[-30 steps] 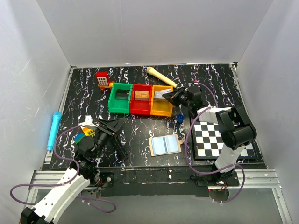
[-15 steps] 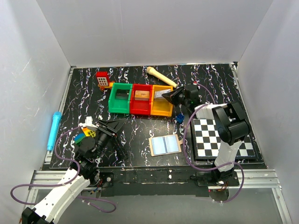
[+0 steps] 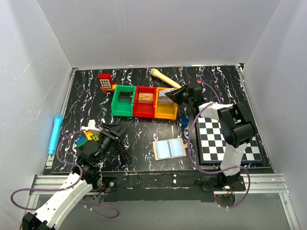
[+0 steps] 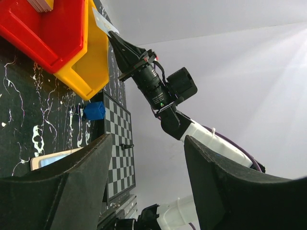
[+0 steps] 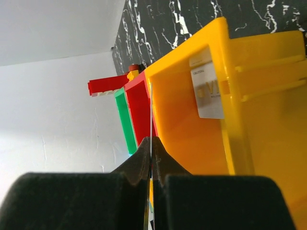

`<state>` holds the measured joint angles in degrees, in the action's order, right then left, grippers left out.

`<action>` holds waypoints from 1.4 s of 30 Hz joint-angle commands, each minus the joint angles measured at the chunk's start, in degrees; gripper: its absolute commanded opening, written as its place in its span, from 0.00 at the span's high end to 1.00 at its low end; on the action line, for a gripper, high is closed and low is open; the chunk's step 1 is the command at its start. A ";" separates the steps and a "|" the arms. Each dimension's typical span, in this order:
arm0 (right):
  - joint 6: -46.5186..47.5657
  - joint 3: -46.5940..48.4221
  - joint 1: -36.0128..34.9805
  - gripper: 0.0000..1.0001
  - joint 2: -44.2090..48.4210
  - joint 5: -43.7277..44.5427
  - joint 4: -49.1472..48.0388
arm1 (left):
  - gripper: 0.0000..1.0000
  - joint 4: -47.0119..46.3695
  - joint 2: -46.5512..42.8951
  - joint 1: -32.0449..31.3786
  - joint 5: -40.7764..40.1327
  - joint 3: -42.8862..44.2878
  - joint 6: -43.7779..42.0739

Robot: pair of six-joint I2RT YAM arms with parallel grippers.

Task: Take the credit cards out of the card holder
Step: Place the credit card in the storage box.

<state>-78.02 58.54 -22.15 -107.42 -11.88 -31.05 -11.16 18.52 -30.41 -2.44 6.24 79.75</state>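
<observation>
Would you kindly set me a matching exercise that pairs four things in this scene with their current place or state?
Things:
1. card holder
2. right hand
3. left hand
4. cream toy microphone

Places or states:
A. open, holding nothing
B. lying towards the back of the table
C. spread open on the table, pale lining up
D. shut on a thin card over the yellow bin

Pairs: 1-C, 2-D, 3-A, 4-B.

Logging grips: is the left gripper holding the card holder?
No, the left gripper stands open and empty, while the card holder lies apart on the table.
</observation>
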 commanded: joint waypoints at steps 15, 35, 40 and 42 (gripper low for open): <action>2.08 6.76 -0.17 0.99 -3.41 0.98 7.05 | 0.39 -0.88 1.25 0.44 0.42 -0.44 -0.12; 2.61 10.80 -0.26 0.86 -5.96 1.07 11.54 | 0.38 -1.41 1.69 0.44 0.24 -1.23 0.32; 2.61 10.98 -0.17 0.83 -6.05 0.89 11.98 | 0.38 -1.32 1.78 0.44 0.41 -1.32 0.41; 2.70 11.07 -0.35 0.80 -6.14 0.98 12.41 | 0.38 -1.32 1.78 0.44 0.33 -1.32 0.41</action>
<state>-76.07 67.13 -22.15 -113.40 -11.68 -19.33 -12.08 20.12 -30.41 -2.37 5.45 80.01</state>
